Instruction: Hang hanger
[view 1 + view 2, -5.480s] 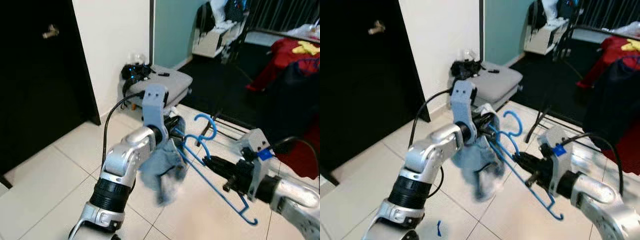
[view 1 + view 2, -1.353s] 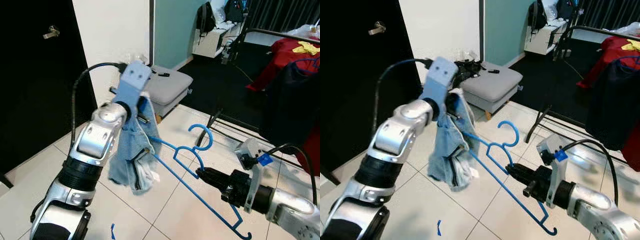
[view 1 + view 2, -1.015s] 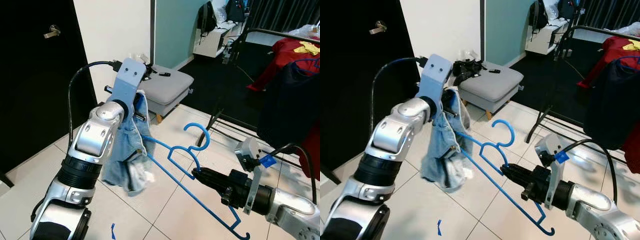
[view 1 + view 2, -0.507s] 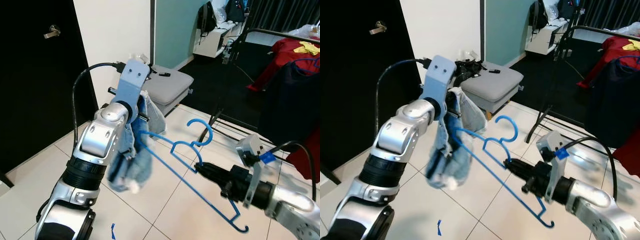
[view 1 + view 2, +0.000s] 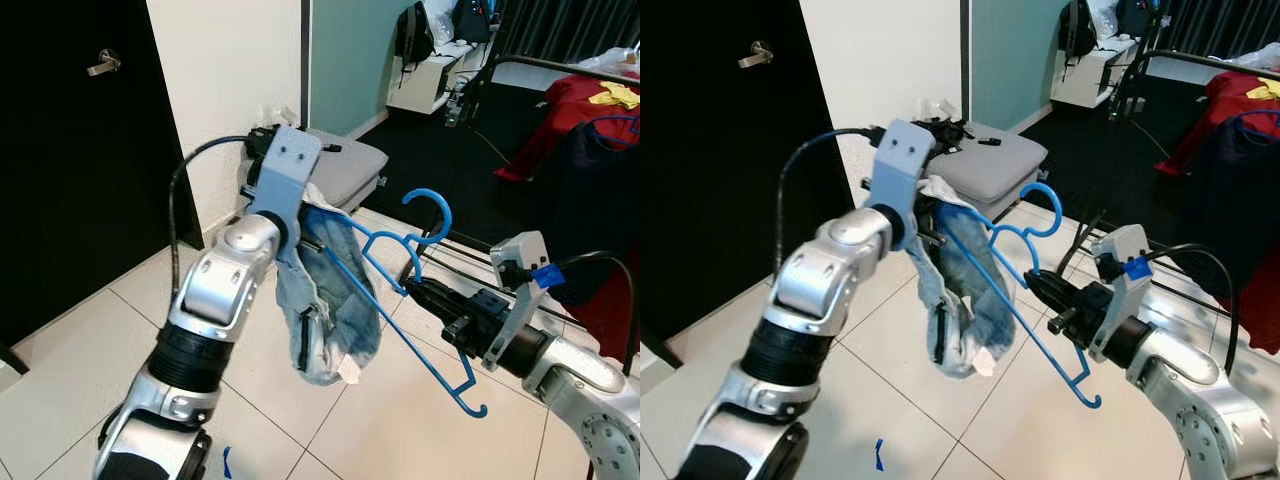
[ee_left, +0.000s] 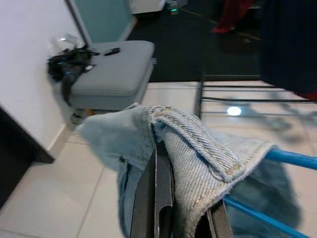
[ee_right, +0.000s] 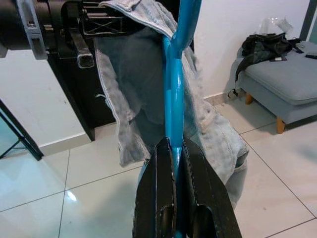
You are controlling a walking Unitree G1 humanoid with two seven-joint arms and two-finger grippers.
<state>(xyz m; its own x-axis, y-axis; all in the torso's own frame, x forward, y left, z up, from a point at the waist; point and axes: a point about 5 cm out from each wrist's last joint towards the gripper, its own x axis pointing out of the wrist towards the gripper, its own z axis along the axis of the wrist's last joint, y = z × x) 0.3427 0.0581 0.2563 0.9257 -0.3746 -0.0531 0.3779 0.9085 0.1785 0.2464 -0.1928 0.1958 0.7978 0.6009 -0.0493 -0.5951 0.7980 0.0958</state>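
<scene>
Two tools share the load in mid-air above the tiled floor (image 5: 90, 330). The right tool (image 5: 1042, 291) is pinched just below the hook of the thin blue plastic hanger (image 5: 400, 300). The left tool (image 5: 300, 232) is clamped on the waistband of the pale blue denim garment (image 5: 330, 310), which drapes over the hanger's far-left arm. The hanger's long axis runs from near right up to far left, with its hook (image 5: 428, 215) pointing up. The black clothes rail (image 5: 560, 70) stands far right, so the right arm looks nearer to it.
</scene>
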